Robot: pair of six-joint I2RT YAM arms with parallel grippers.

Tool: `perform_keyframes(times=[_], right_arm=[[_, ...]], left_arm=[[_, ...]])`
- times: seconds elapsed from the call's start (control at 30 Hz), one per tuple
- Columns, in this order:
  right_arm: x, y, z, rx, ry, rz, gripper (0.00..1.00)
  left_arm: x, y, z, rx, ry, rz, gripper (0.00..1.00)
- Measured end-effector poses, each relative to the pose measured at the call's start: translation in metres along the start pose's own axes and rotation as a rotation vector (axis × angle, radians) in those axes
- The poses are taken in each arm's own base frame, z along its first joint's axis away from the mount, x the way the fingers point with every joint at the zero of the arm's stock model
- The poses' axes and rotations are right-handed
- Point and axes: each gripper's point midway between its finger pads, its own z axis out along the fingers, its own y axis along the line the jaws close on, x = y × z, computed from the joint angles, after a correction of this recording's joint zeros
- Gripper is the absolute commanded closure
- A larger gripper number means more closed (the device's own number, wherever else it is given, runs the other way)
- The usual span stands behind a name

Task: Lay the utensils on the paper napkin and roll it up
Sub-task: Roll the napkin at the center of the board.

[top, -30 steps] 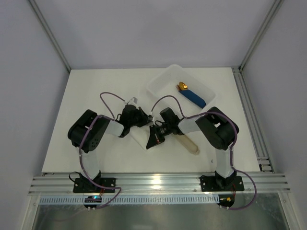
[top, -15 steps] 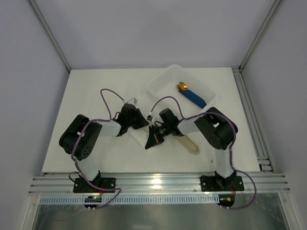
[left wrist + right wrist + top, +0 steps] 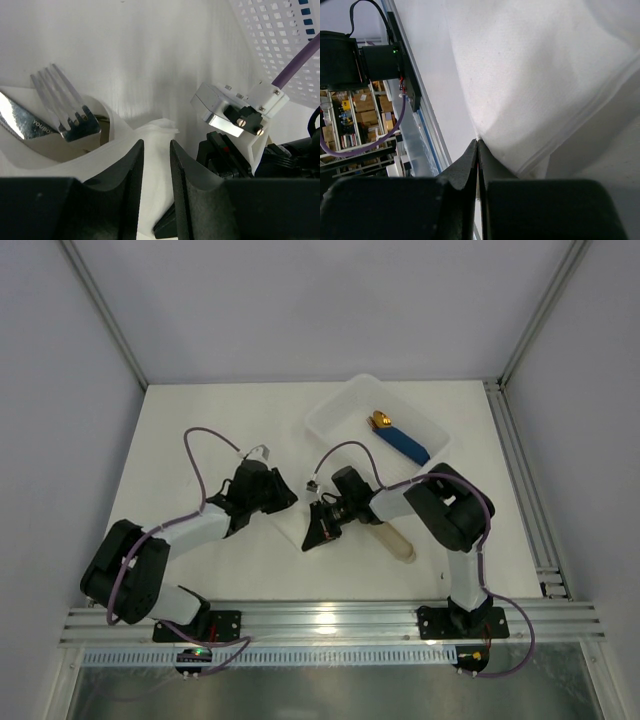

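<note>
Top external view is showing both arms reaching into the middle of the table point(image 3: 200, 430). The left gripper point(image 3: 288, 500) and right gripper point(image 3: 320, 530) are facing each other over the paper napkin point(image 3: 288, 532), which is barely standing out from the white tabletop. From up there the utensils are too hidden to make out. A white tray point(image 3: 330, 418) is sitting far right with a blue-handled piece point(image 3: 405, 443) inside, and a beige sleeve point(image 3: 395, 538) is lying just right of the right gripper.

Left wrist view is supplying what the overhead one is missing. The utensils point(image 3: 55, 115) are lying at the left, cradled in a curled fold of the napkin point(image 3: 117, 145), with the fork point(image 3: 65, 107) tines pointing far and the knife blade point(image 3: 20, 120) beside them. The left gripper point(image 3: 156, 150) is standing slightly parted, white paper showing through the narrow gap. Whether its fingers point(image 3: 125, 185) are touching the sheet I cannot tell. The tray's perforated wall point(image 3: 280, 45) is filling the far right corner.

Right wrist view is showing the right gripper point(image 3: 477, 147) pinched fully together on a corner of the napkin point(image 3: 530, 75), which is spreading away from it.
</note>
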Motion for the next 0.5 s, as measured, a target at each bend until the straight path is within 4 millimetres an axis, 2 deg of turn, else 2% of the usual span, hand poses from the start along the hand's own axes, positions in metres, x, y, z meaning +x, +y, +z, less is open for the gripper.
perform_keyframes(times=[0.03, 0.13, 0.23, 0.43, 0.5], right_arm=[[0.000, 0.000, 0.000, 0.000, 0.000, 0.000, 0.96], [0.000, 0.000, 0.000, -0.001, 0.000, -0.001, 0.96], [0.000, 0.000, 0.000, -0.001, -0.001, -0.002, 0.96], [0.000, 0.000, 0.001, -0.001, -0.001, -0.003, 0.96], [0.000, -0.001, 0.001, -0.001, -0.002, -0.004, 0.96]], left_arm=[[0.000, 0.001, -0.003, -0.001, -0.003, -0.001, 0.83], [0.004, 0.003, -0.011, 0.003, -0.007, -0.018, 1.00], [0.016, 0.006, -0.016, 0.019, 0.013, -0.034, 1.00], [0.061, 0.018, -0.016, 0.105, 0.089, -0.102, 1.00], [0.069, 0.016, -0.012, 0.147, 0.095, -0.128, 1.00]])
